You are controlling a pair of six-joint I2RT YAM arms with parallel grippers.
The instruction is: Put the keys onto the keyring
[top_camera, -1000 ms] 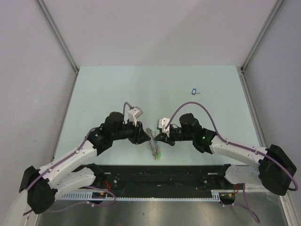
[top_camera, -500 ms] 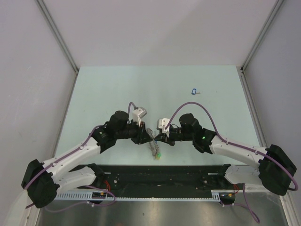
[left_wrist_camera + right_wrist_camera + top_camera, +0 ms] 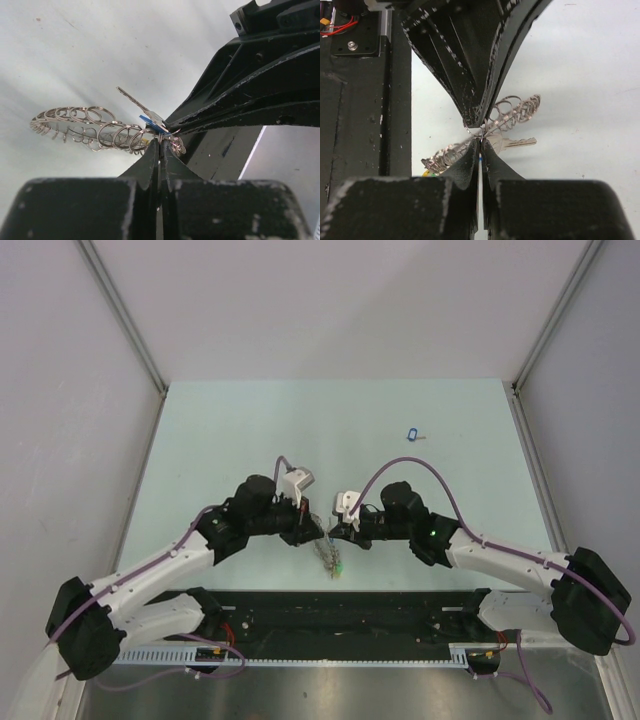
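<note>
My two grippers meet tip to tip above the table's near middle. My left gripper [image 3: 314,527] [image 3: 160,144] is shut on the thin wire of the keyring [image 3: 329,558], whose small silver rings fan out to the left in the left wrist view [image 3: 85,125] and hang with yellow and green tags. My right gripper [image 3: 333,530] [image 3: 481,142] is shut on a silver key [image 3: 515,143] [image 3: 142,109] by its blue tag [image 3: 150,122], right against the ring. A second blue-tagged key [image 3: 412,434] lies on the table at the far right.
The pale green table [image 3: 220,440] ends at a black rail [image 3: 340,610] along its near edge, just in front of the hanging keyring. Grey walls close in the left, right and far sides.
My left gripper has gone from partly open to shut. The right arm and the hanging keyring have barely moved.
</note>
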